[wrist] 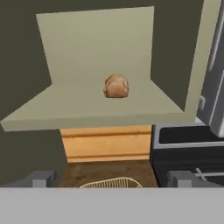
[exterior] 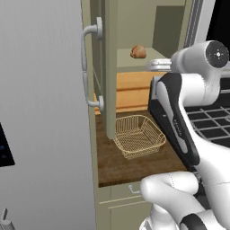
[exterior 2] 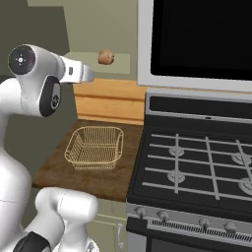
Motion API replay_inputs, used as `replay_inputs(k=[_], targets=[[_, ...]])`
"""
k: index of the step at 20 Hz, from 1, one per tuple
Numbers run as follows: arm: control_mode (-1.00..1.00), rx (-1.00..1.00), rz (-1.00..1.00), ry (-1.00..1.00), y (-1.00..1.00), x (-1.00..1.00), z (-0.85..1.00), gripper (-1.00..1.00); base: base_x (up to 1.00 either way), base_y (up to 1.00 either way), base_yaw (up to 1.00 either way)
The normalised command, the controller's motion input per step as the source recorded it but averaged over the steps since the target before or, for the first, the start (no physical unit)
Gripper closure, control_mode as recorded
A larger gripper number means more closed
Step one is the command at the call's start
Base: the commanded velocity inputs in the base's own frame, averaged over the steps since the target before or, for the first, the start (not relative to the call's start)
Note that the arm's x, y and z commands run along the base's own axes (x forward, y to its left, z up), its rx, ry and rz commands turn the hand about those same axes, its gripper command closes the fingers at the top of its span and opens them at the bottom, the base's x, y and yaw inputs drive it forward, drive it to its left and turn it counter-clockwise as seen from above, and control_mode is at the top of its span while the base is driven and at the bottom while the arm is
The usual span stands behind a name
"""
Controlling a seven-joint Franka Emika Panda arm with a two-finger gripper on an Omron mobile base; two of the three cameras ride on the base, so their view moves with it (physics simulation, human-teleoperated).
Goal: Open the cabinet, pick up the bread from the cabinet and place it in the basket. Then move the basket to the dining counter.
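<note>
gripper (wrist: 112, 180): jaws wide, empty | bread (wrist: 116, 85): on cabinet (wrist: 100, 109) shelf, ahead, apart | basket (exterior: 137, 136): below

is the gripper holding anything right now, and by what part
Nothing is held. The gripper is open, apart from the bread on the cabinet shelf.

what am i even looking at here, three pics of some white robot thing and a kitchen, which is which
It is a white robot arm on a driving base, in a rendered kitchen. Two pictures come from cameras on the base, behind the arm to its left and right. The third looks out from the hand itself; the gripper is open and holds nothing. The cabinet door is swung open, and the bread sits on its shelf. Below, the basket lies empty on a short wooden worktop beside a stove.
</note>
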Motion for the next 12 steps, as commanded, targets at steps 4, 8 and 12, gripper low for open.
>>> replay_inputs(k=[4, 8, 12], targets=[[-1.00, -0.11, 0.05, 0.10, 0.00, 0.40, 0.00, -1.00, 0.00, 0.00, 0.00], [-1.00, 0.00, 0.00, 0.03, 0.00, 0.62, 0.06, -1.00, 0.00, 0.00, 0.00], [-1.00, 0.00, 0.00, 0.01, 0.00, 0.63, 0.02, -1.00, 0.00, 0.00, 0.00]])
